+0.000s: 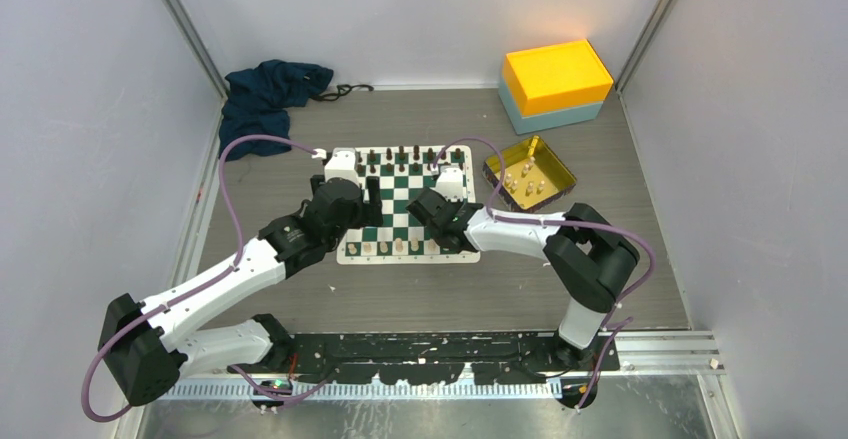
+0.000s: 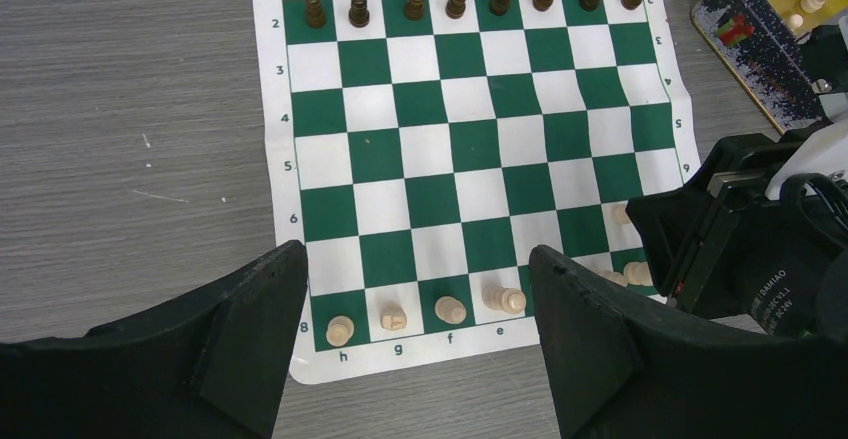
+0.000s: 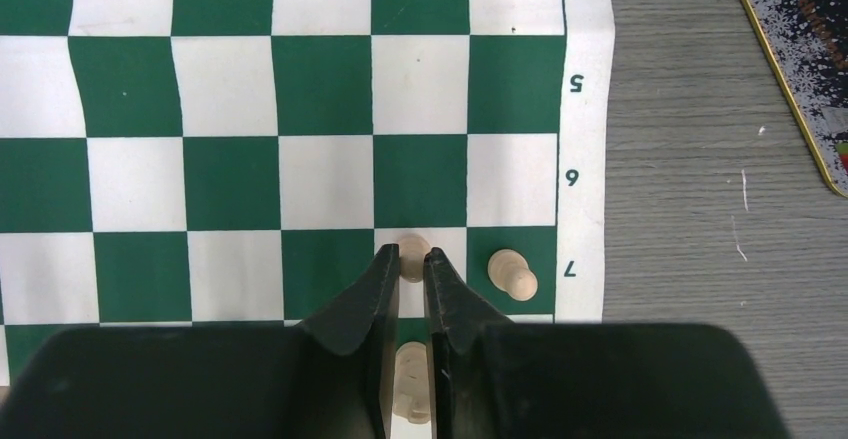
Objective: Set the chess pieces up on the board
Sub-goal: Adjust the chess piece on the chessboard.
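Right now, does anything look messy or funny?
A dark blue cloth lies crumpled in the far left corner, away from the game. The board has wavy lines in the right wrist view, so it may not lie quite flat.

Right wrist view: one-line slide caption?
Right end effector, fingertips either side of a cream pawn on row 7 of the board; a second pawn sits on the neighbouring edge square.

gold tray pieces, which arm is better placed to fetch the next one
Right: the gold tray lies off the board's right edge, nearer the right gripper than the left gripper.
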